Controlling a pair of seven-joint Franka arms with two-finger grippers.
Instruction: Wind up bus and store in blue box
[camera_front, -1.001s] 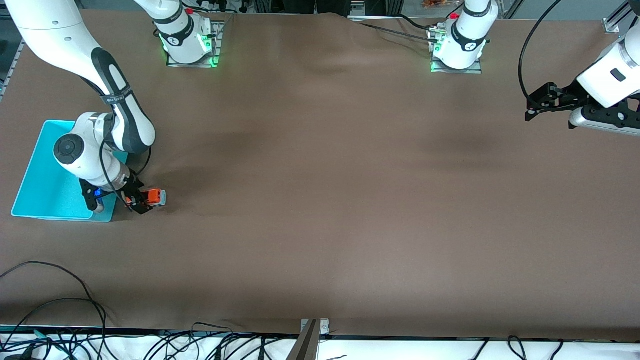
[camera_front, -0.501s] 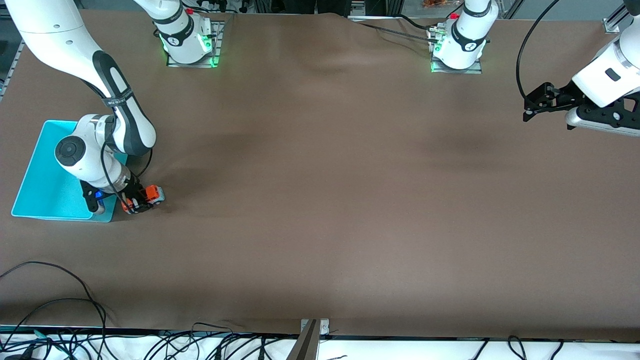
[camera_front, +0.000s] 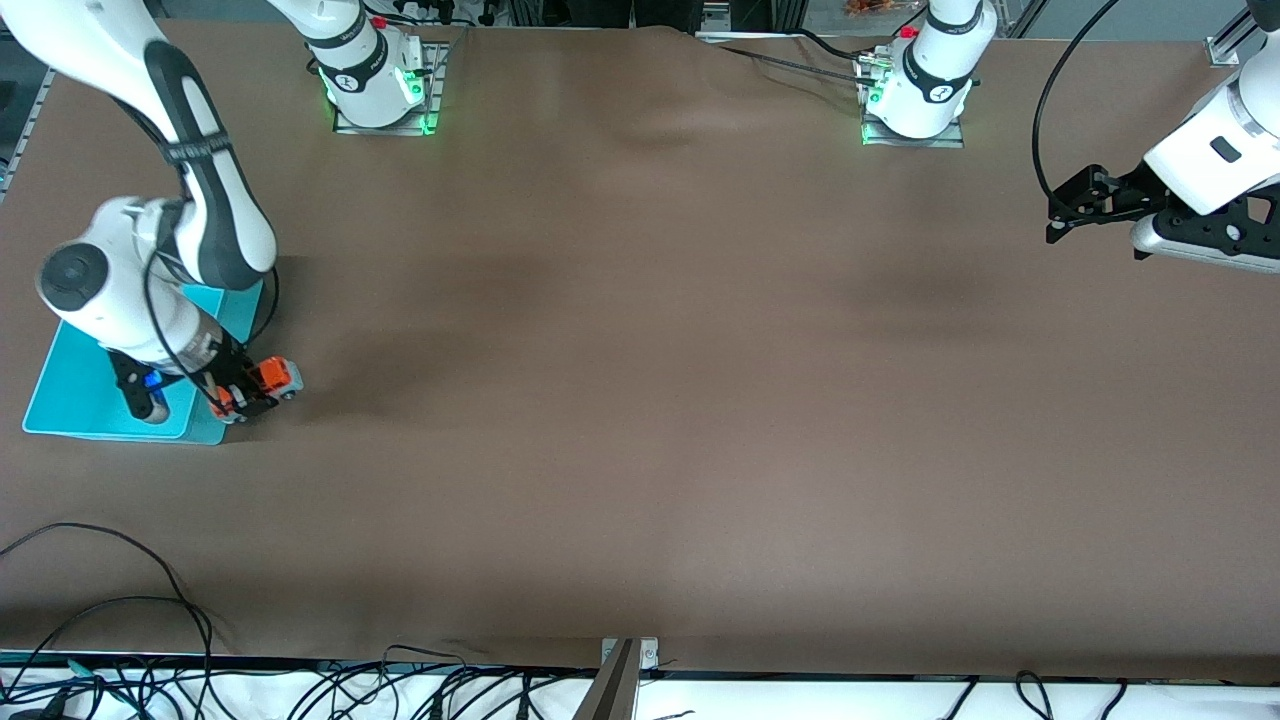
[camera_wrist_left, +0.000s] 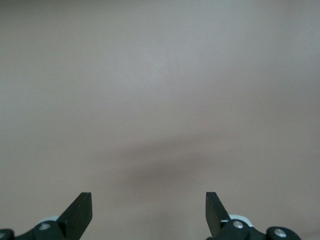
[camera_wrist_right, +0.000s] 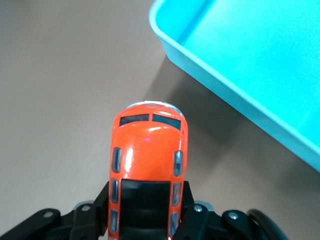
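Note:
My right gripper (camera_front: 243, 394) is shut on the small orange bus (camera_front: 270, 379), its fingers pressed against both sides of the dark-roofed rear half (camera_wrist_right: 147, 155). It holds the bus just above the brown table, right beside the blue box (camera_front: 70, 392), at the wall that faces the middle of the table. In the right wrist view the box's turquoise wall and flat bottom (camera_wrist_right: 250, 65) lie close to the bus's nose. The right gripper (camera_wrist_right: 146, 200) shows only its black finger mounts. My left gripper (camera_front: 1058, 222) waits in the air over the left arm's end of the table, open (camera_wrist_left: 148, 210), with nothing between its fingers.
Brown cloth covers the whole table (camera_front: 640, 400). The two arm bases (camera_front: 380, 90) (camera_front: 915, 95) stand along the edge farthest from the front camera. Loose cables (camera_front: 150, 640) hang along the nearest edge. The right arm's elbow (camera_front: 110, 280) hangs over the box.
The right gripper closed on the bus and carried it toward the blue box, its arm swinging over the box. The left gripper stayed still.

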